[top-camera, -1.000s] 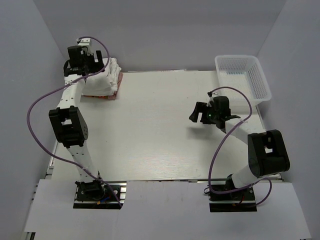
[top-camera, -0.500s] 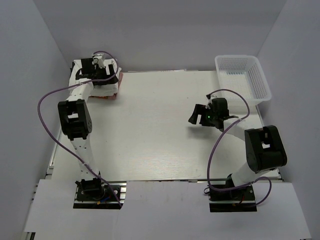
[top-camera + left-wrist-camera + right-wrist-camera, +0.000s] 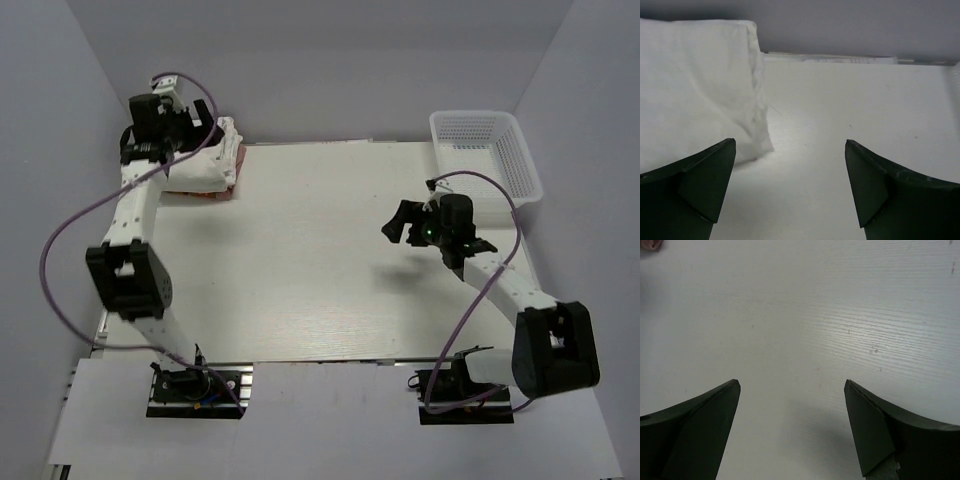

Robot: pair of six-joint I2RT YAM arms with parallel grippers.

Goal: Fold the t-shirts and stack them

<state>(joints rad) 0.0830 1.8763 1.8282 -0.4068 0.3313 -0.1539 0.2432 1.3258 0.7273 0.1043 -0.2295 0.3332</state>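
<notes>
A stack of folded t-shirts (image 3: 210, 160) sits at the table's far left corner, white on top with an orange-pink one (image 3: 205, 194) at the bottom. My left gripper (image 3: 182, 136) hovers at the stack's left end, open and empty. In the left wrist view the white stack (image 3: 695, 85) fills the upper left, just beyond my open left gripper (image 3: 790, 145). My right gripper (image 3: 402, 222) is open and empty above bare table at right of centre; it also shows in the right wrist view (image 3: 792, 382). No green-sleeved tee is in view.
A white plastic lattice basket (image 3: 500, 150) stands at the far right corner, behind the right arm. Grey walls close in the table (image 3: 300, 260) on three sides. A purple cable loops off each arm.
My left gripper has risen a little over the stack and its elbow has swung outward. My right gripper has risen slightly and its elbow has dropped toward the near right.
</notes>
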